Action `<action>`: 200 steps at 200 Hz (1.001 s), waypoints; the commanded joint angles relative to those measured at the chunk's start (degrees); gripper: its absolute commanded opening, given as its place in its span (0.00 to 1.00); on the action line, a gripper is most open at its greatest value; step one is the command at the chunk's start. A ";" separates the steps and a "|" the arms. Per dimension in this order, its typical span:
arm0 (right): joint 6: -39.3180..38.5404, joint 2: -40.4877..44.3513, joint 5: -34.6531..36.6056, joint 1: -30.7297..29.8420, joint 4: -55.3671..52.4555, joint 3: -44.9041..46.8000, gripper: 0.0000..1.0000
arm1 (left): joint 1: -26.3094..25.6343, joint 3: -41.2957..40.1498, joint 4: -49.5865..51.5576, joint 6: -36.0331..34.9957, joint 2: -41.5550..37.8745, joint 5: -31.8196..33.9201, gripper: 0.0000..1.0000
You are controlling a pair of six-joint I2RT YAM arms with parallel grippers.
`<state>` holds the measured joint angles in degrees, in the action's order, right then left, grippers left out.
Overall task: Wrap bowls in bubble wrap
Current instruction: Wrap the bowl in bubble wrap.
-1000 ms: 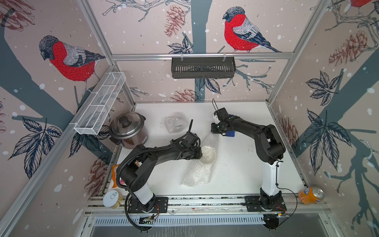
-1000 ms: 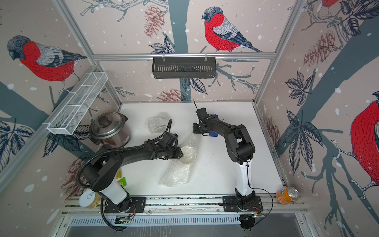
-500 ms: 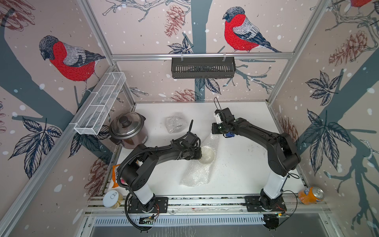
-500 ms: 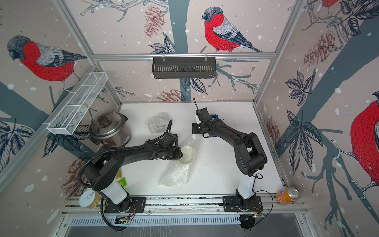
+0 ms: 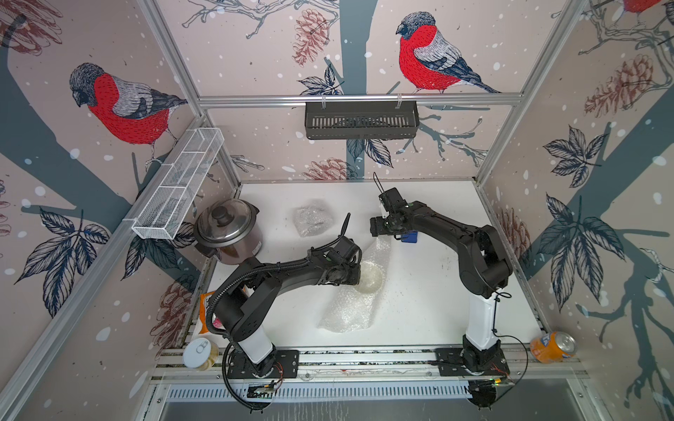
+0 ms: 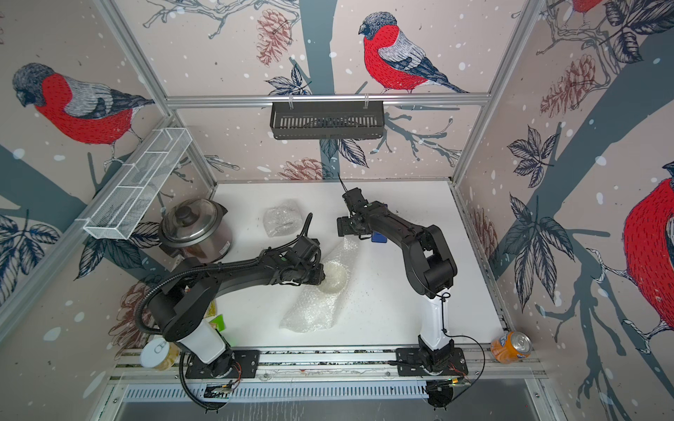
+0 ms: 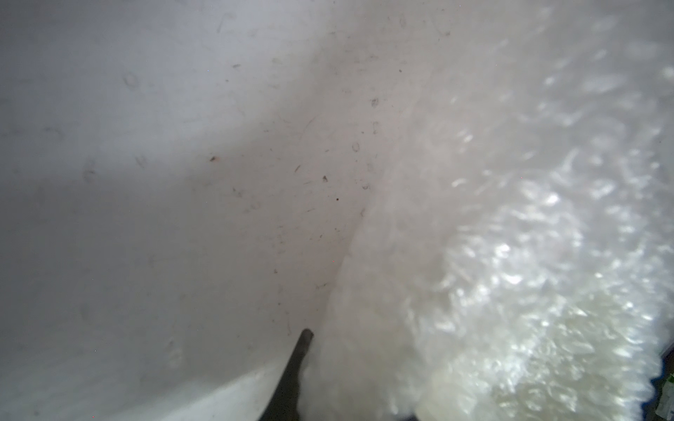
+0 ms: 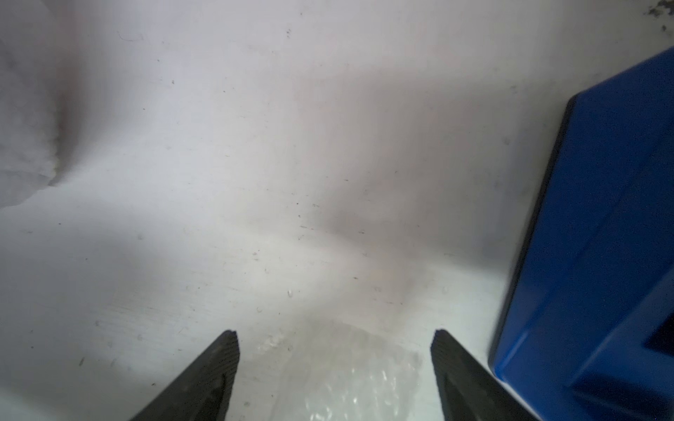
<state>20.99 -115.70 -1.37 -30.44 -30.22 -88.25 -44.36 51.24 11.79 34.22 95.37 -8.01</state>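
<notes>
Across the white table (image 5: 419,310), the bubble wrap sheet (image 5: 346,313) lies as a long crumpled strip running from near the front edge toward the middle. At the table's left edge stands the steel cooker pot (image 5: 228,229), lid on, well apart from the sheet. Nearer the back wall sits a crumpled bundle of bubble wrap (image 5: 313,218); what it holds cannot be told. 1 cream bowl (image 5: 374,279) rests upright on the sheet's middle. The blue tape dispenser (image 5: 410,237) sits just beside the sheet's far corner. The left gripper (image 5: 359,277) is at the bowl's rim; its wrist view shows only 1 finger (image 7: 302,342) against the wrap, so whether it grips anything cannot be told. The right gripper (image 8: 333,339) hovers with its 2 fingers spread wide, holding nothing, the sheet's corner showing below, between them.
</notes>
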 commanded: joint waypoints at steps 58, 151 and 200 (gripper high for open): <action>-0.79 -3.04 -1.86 1.37 -1.46 -1.93 0.27 | -0.20 0.34 1.64 -0.61 0.18 1.59 0.22; 8.24 20.26 -7.07 -7.01 10.76 14.48 0.00 | 3.49 -1.40 -3.52 9.21 3.68 -4.18 0.11; 21.43 28.86 -9.89 -14.76 25.82 33.74 0.00 | 4.90 -3.32 -7.66 15.89 1.79 -5.29 0.07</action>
<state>34.04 -88.68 -9.30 -42.59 -13.72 -59.72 -39.79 48.62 4.05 45.52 97.71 -15.27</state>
